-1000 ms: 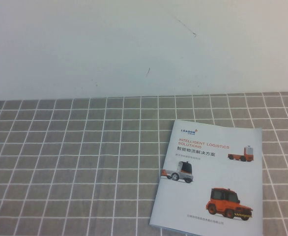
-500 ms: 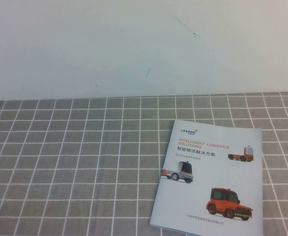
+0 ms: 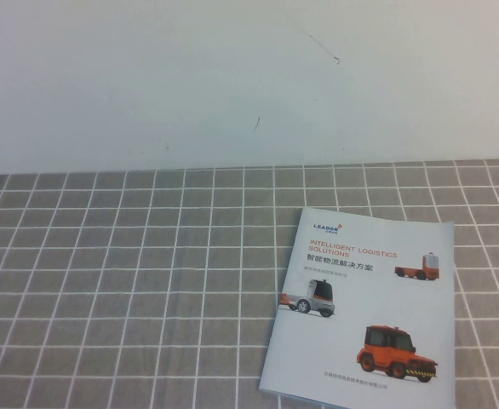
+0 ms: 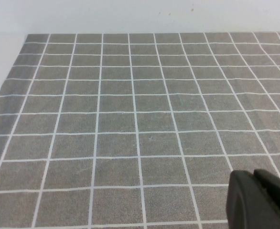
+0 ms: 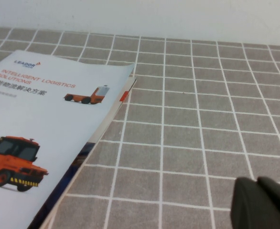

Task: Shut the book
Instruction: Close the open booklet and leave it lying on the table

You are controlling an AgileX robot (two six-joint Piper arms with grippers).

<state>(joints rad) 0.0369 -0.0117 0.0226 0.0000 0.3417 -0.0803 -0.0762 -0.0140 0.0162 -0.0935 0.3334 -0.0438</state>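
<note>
A thin book (image 3: 364, 311) lies closed and flat on the grey checked cloth at the right front of the table, its pale cover printed with orange vehicles and the title "Intelligent Logistics Solutions". The right wrist view shows the same book (image 5: 39, 129), page edges slightly fanned. My right gripper (image 5: 262, 202) hovers over bare cloth to the book's right, black fingers pressed together, holding nothing. Over the cloth on the table's left side, my left gripper (image 4: 259, 198) is likewise shut and empty. Neither arm appears in the high view.
The grey cloth with white grid lines (image 3: 130, 281) covers the table's front half. Behind it runs a bare white surface (image 3: 232, 77) with a few faint marks. The cloth's left edge (image 4: 11, 71) shows in the left wrist view.
</note>
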